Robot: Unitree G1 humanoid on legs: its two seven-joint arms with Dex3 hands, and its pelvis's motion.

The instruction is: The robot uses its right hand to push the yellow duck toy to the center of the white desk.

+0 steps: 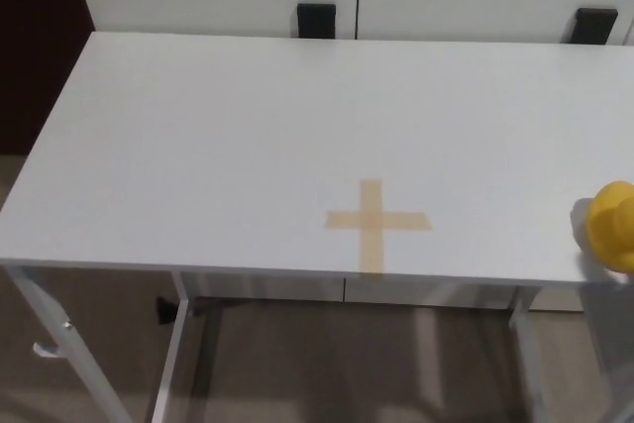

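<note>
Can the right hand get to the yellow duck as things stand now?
Probably yes. The right hand is not in view, but the yellow duck sits at the white desk's right edge, on the side that hand comes from, and nothing stands near the duck. The tape cross lies to its left.

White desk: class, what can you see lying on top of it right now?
On the white desk lie a tan tape cross near the front edge and a yellow duck toy at the right edge, partly cut off.
</note>
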